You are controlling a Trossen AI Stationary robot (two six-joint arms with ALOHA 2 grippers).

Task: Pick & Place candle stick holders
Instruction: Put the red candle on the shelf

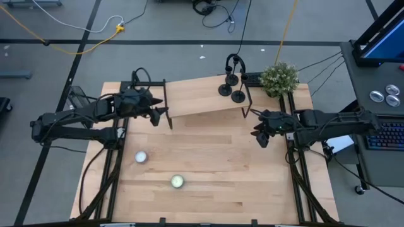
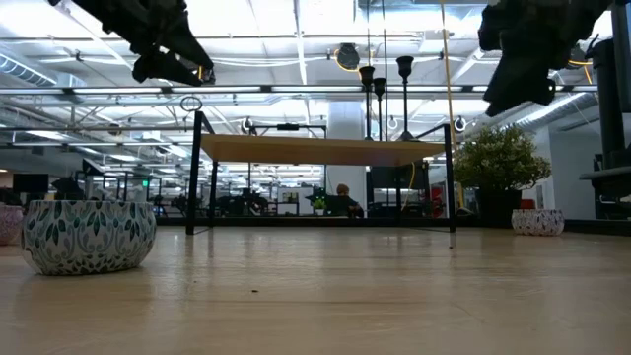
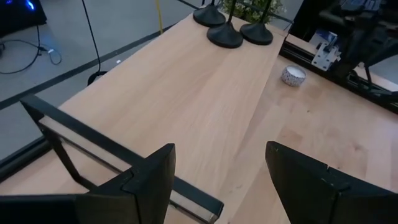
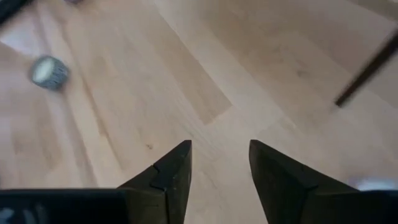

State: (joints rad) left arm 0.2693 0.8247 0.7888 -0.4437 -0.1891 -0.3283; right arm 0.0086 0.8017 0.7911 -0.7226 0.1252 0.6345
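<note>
Candle stick holders beyond right gripper.

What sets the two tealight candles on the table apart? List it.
The left tealight looks white from above; the right tealight has a greenish-yellow top. The left tealight lies nearer the left arm's side and closer to the raised shelf; the right tealight sits nearer the table's middle and front edge. Both are small, round, upright on the bare wood, apart from each other, and neither hand touches them.
</note>
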